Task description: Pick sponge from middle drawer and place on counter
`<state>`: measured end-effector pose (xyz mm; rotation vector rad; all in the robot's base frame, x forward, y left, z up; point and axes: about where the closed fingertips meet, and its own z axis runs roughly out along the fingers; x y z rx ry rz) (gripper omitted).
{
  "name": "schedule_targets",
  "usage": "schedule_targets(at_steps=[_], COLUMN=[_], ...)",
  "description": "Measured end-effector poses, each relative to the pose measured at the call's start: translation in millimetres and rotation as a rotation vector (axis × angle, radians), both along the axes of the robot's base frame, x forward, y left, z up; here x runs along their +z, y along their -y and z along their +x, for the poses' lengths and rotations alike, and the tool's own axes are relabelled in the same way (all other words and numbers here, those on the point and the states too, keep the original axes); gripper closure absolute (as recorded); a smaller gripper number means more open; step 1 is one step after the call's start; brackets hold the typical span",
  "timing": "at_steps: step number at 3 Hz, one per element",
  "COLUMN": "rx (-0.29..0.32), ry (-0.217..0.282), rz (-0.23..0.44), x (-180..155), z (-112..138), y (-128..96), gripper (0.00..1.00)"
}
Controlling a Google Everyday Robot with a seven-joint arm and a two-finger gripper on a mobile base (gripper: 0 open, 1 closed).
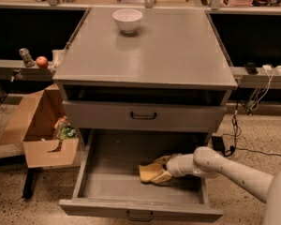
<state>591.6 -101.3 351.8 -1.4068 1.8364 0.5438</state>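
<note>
The middle drawer (107, 172) is pulled out at the bottom of the grey cabinet, so its tray and flat floor show. The pale yellow-tan sponge (149, 171) lies on the drawer floor, right of centre. My gripper (162, 170) reaches in from the right on a white arm and sits right at the sponge's right end, touching it and covering part of it. The counter (145, 50) is the cabinet's broad grey top, above the drawer.
A white bowl (127, 19) stands at the back of the counter. A shut grey drawer front (143, 116) sits above the open drawer. An open cardboard box (42, 130) stands on the floor to the left. Cables hang at the right (235, 121).
</note>
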Motion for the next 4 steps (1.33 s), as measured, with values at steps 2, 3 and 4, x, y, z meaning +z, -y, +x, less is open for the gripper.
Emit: schedule_targets(at_steps=[2, 3, 4], rx=[0.120, 0.121, 0.141], ry=[0.139, 0.129, 0.141], rz=[0.116, 0.114, 0.101], x=[67, 64, 83], z=[-40, -39, -48], y=[29, 25, 25], gripper=[1.00, 1.00, 1.00])
